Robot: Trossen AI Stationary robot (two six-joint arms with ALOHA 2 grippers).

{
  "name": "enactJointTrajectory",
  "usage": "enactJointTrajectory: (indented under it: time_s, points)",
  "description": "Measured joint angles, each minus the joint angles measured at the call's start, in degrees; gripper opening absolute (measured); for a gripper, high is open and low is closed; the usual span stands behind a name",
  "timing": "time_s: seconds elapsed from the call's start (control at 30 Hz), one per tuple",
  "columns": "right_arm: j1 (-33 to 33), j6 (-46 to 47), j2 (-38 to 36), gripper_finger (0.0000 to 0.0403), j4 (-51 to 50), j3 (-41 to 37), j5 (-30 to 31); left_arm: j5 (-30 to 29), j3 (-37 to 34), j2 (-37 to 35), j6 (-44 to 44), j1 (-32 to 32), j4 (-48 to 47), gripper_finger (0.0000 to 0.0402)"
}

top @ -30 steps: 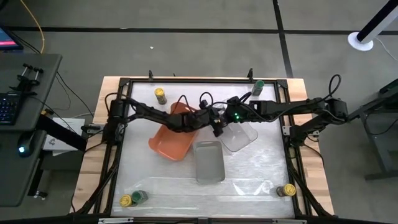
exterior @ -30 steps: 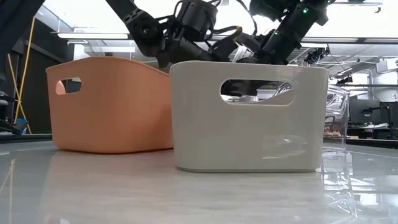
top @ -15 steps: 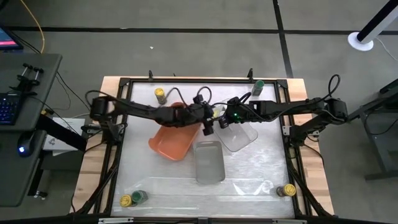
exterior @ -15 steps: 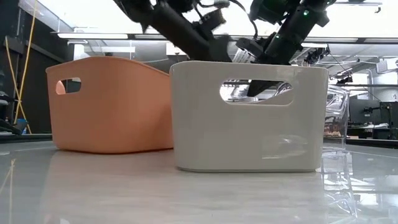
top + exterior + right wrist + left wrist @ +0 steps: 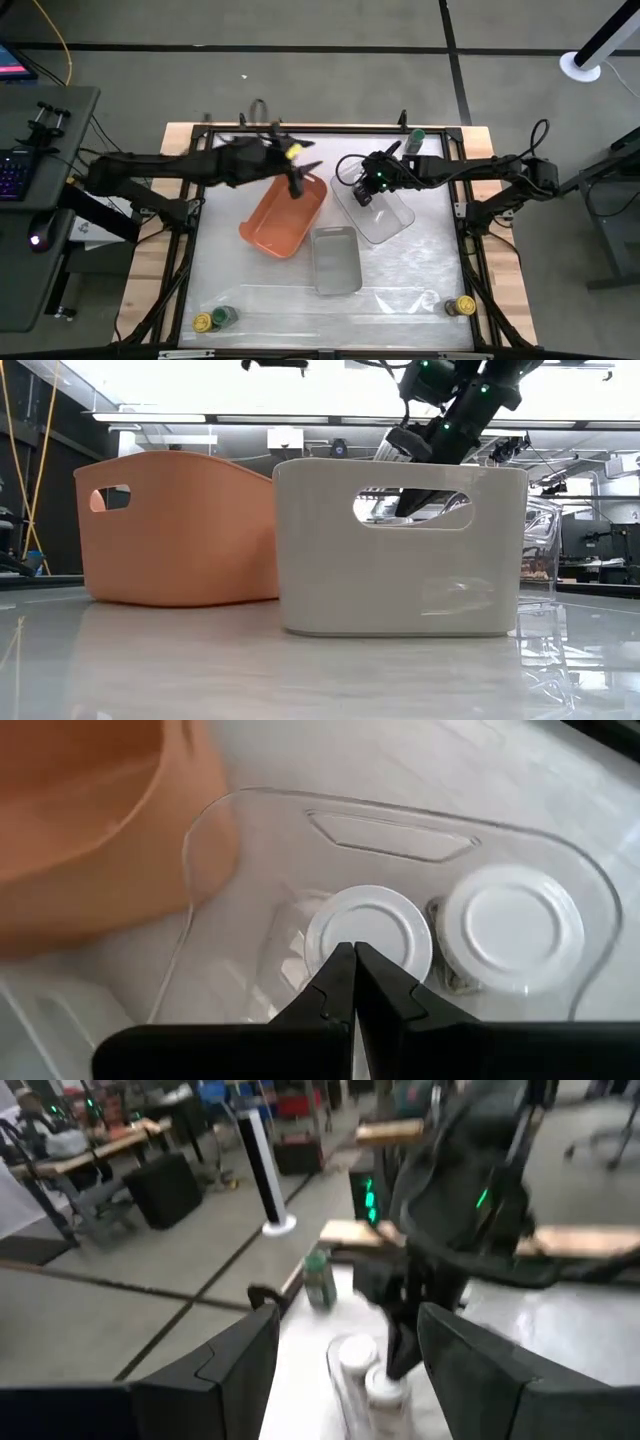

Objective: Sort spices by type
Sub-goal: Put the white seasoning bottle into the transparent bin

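**Spice sorting: two white-lid jars in the clear tray, the rest around the table edges**

Starting on the left, the left pincer (image 5: 297, 175) hangs above the back rim of the orange tray (image 5: 285, 215). Its jaws stand apart, and its own wrist camera shows nothing between them, so it's released. A long way in front of it, at the table's front left corner, a yellow-lid jar (image 5: 203, 322) and a green-lid jar (image 5: 224, 316) stand just beside each other. The grey tray (image 5: 336, 258) sits in front of that pincer and a bit to its right, touching or nearly touching the orange one.

Next over, the right pincer (image 5: 355, 982) is clenched tight on nothing and points down into the clear tray (image 5: 400, 815). Its tip is right over the first white-lid jar (image 5: 368, 932), but I can't tell if it's touching the lid. A second white-lid jar (image 5: 512, 928) stands just beside the first in the same tray. Behind that pincer and off to its right, another green-lid jar (image 5: 414, 138) stands by the back edge of the table. Another yellow-lid jar (image 5: 465, 306) stands alone, well apart, at the front right corner.

The jar labels are too small to read from any camera.
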Motion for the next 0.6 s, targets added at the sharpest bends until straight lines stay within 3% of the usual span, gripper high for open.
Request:
enactJointTrajectory:
  time_s: [0.23, 0.6]
  points:
    - [-2.49, -16.36, 0.0, 0.0, 1.36, 0.0, -6.04, -0.38, 0.0, -7.3, -4.23, -1.4, -2.42, 0.0223]
    - [-4.72, -21.86, -0.19, 0.0, 5.9, 0.7, -7.87, -1.95, -0.02, -8.66, -4.87, -1.84, -4.03, 0.0223]
